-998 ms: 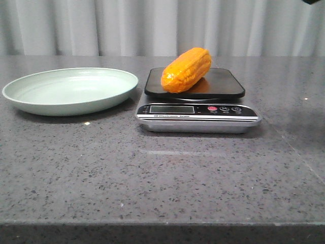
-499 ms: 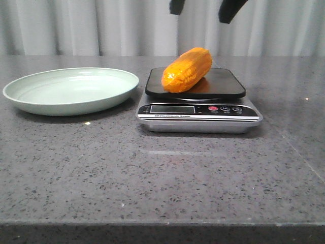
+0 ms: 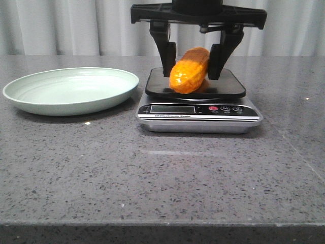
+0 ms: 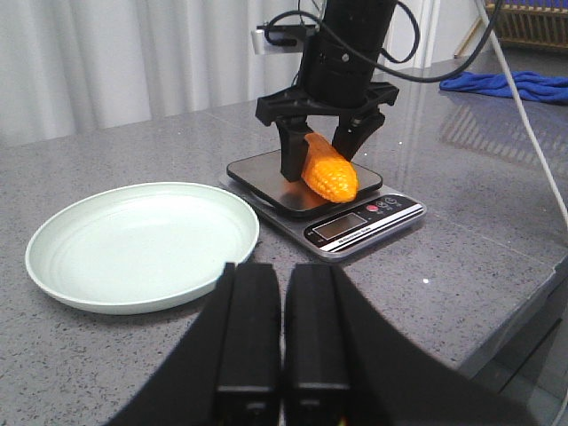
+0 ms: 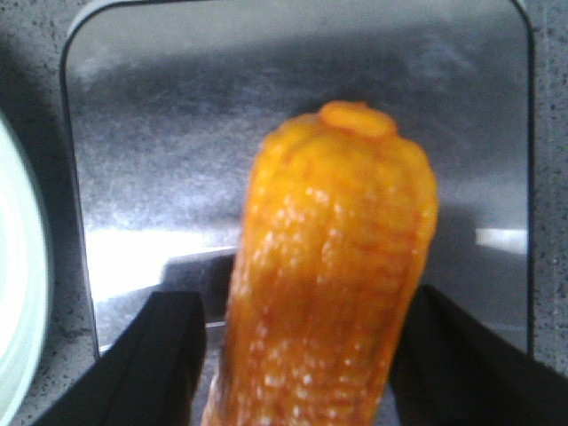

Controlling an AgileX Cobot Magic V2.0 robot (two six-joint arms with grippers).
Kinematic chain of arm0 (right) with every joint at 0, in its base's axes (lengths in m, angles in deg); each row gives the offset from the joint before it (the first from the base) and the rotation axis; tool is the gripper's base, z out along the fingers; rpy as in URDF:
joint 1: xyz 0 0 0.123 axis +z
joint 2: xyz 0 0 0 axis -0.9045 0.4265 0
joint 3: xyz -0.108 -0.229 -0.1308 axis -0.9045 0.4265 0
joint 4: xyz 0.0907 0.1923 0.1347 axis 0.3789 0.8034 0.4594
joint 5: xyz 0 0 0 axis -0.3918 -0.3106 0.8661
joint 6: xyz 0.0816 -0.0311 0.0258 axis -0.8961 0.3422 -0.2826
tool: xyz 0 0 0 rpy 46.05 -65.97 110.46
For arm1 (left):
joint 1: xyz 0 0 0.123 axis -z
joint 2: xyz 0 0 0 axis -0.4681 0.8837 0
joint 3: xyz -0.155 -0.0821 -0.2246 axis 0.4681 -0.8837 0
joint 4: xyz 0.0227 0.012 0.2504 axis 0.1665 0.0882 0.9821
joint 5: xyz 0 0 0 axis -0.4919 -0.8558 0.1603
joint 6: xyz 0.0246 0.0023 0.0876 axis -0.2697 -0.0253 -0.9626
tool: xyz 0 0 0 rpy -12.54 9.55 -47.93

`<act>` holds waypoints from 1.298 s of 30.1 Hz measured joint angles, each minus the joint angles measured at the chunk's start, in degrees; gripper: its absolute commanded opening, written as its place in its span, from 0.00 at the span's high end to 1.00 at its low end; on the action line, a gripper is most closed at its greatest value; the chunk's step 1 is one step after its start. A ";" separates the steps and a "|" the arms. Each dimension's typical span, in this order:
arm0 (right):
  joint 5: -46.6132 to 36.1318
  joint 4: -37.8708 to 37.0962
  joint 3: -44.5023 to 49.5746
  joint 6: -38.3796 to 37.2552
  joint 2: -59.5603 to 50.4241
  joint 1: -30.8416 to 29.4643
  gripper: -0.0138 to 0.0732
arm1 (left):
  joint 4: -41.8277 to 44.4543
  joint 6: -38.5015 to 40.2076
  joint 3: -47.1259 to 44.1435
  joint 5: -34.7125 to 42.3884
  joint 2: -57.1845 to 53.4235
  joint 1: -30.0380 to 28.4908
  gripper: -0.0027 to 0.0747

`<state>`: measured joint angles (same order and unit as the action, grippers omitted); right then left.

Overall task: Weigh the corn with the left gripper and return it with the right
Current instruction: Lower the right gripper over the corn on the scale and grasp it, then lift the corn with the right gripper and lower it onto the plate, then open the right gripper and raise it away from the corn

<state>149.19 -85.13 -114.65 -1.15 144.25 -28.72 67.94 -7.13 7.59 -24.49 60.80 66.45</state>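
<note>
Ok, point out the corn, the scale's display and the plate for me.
corn (image 3: 189, 75): front view, middle of the cob, between the right gripper's jaws.
scale's display (image 3: 169, 109): front view, centre of the screen.
plate (image 3: 30, 107): front view, its near left rim.

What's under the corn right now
The corn lies on the scale's dark weighing platform, between the right gripper's open jaws. The patch of platform directly beneath the cob is hidden.

The corn (image 3: 189, 72), a short, stubby, glossy orange-yellow cob with rows of kernels, lies on its side on the scale's dark platform (image 3: 228, 84), one end pointing forward.
</note>
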 measured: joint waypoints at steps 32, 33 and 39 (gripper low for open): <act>-5.37 3.76 -23.25 10.70 15.47 9.12 0.61 | 0.00 0.00 0.00 0.00 0.00 0.00 0.80; -5.30 3.75 -23.80 10.84 16.18 9.12 0.56 | 0.00 0.00 0.00 0.00 0.00 0.00 0.80; -4.84 4.79 -25.84 12.91 18.81 9.12 0.19 | 0.00 0.00 0.00 0.00 0.00 0.00 0.80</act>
<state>144.35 -80.34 -140.50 11.76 163.06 -19.60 67.94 -7.13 7.59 -24.49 60.80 66.45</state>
